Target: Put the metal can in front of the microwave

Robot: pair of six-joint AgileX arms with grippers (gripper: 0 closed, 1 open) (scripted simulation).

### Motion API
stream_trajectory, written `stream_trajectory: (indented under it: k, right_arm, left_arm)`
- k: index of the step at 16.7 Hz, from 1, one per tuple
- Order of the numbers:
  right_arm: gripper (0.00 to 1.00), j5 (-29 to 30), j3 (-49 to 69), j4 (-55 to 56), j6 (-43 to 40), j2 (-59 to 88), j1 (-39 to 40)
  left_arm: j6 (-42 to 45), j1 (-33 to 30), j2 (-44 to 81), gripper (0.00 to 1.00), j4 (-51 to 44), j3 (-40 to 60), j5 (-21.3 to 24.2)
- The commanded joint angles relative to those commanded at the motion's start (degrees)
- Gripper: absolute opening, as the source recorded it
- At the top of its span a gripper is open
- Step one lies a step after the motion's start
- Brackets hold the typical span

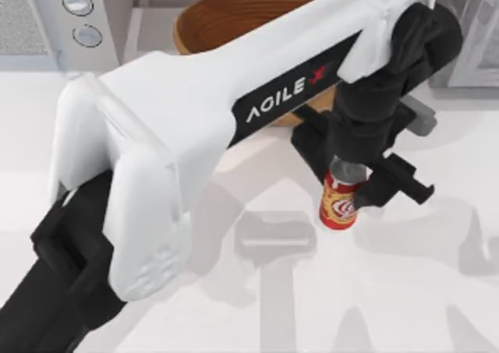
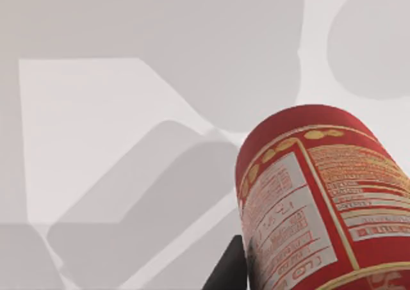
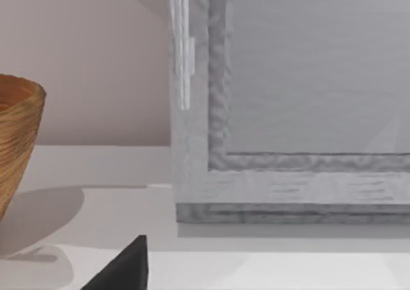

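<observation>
Right of the table's middle, the left pincer [image 1: 348, 183] is clamped on the upright metal can [image 1: 340, 205]

The metal can [image 1: 340, 202], low and right of centre in the top view, is red with an orange-yellow band, a white swirl logo and a silver top; in my left wrist view its red side [image 2: 320, 200] carries white label panels with red print and gold trim. My left arm [image 1: 195, 127] is white with a black band lettered white, and my left gripper [image 1: 352, 183] is black. Upper left, the microwave [image 1: 47, 26] is light grey, with silver knobs and a speckled window. The basket [image 1: 234, 18], top centre, is woven brown-orange. Upper right, the box [image 3: 288, 111] is darker grey with a pale door. The table [image 1: 421, 291] is white.
</observation>
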Motion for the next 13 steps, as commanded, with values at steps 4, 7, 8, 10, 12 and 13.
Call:
stream_trajectory:
  k: [4,7,8,10,12,13]
  right_arm:
    - [1.0,0.0,0.0,0.0,0.0,0.0,0.0]
    - [1.0,0.0,0.0,0.0,0.0,0.0,0.0]
    - [1.0,0.0,0.0,0.0,0.0,0.0,0.0]
    - [1.0,0.0,0.0,0.0,0.0,0.0,0.0]
    - [1.0,0.0,0.0,0.0,0.0,0.0,0.0]
    - [1.0,0.0,0.0,0.0,0.0,0.0,0.0]
  left_arm:
    - [0.37,0.72,-0.48,0.0,-0.01,-0.38,-0.02]
    - [2.4,5.95,-3.34,0.0,-0.91,-2.25,-0.02]
    - [3.44,8.68,-4.6,0.0,-1.27,-3.2,-0.02]
    - [5.96,15.38,-7.21,0.0,-1.89,-5.48,-0.04]
    - [8.9,23.32,-9.72,0.0,-2.14,-7.95,-0.07]
    - [10.48,27.6,-10.88,0.0,-2.06,-9.17,-0.1]
